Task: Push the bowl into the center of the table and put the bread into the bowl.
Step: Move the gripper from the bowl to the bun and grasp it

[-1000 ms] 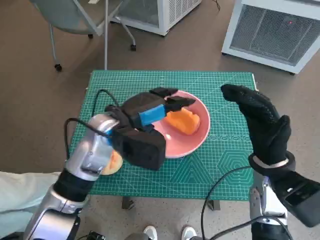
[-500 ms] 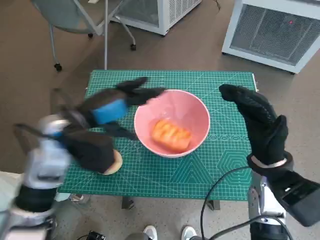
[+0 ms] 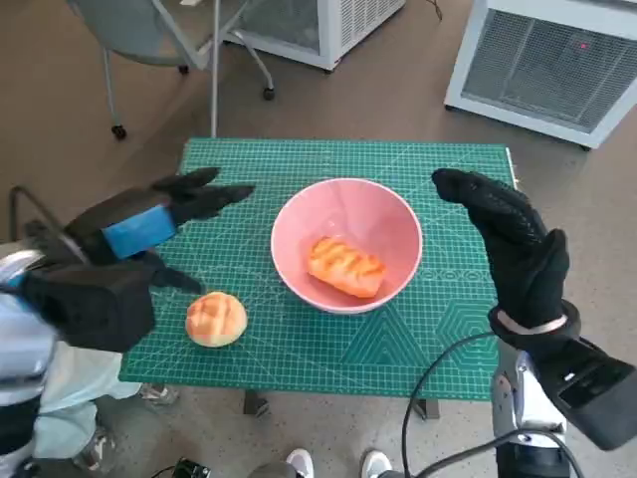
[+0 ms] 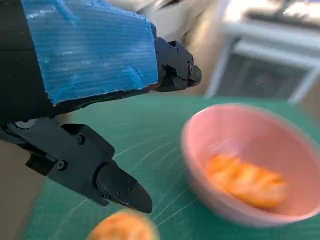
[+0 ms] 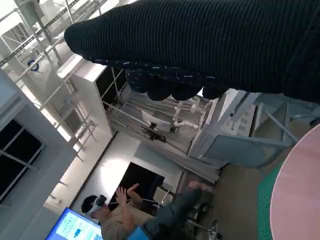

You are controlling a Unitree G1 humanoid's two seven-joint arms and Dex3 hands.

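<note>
The pink bowl [image 3: 347,245] stands near the middle of the green cutting mat [image 3: 299,164], with an orange loaf of bread [image 3: 345,266] lying inside it. In the left wrist view the bowl [image 4: 225,150] and the bread [image 4: 246,181] show blurred. A round bun [image 3: 216,319] lies on the mat at the front left, also seen as a blurred bun [image 4: 120,228]. My left hand [image 3: 149,224] hovers over the mat's left edge, fingers apart, holding nothing. My right hand [image 3: 513,249] is raised over the mat's right side, fingers extended and empty.
A chair base [image 3: 179,40] stands behind the table at the back left. White cabinets [image 3: 547,60] stand at the back right. A person's legs and shoes [image 3: 328,463] show by the table's front edge. A person [image 5: 107,220] sits far off in the right wrist view.
My left hand has drawn back leftward from over the bowl to the mat's left edge. The bread still lies in the bowl. The right hand has barely moved.
</note>
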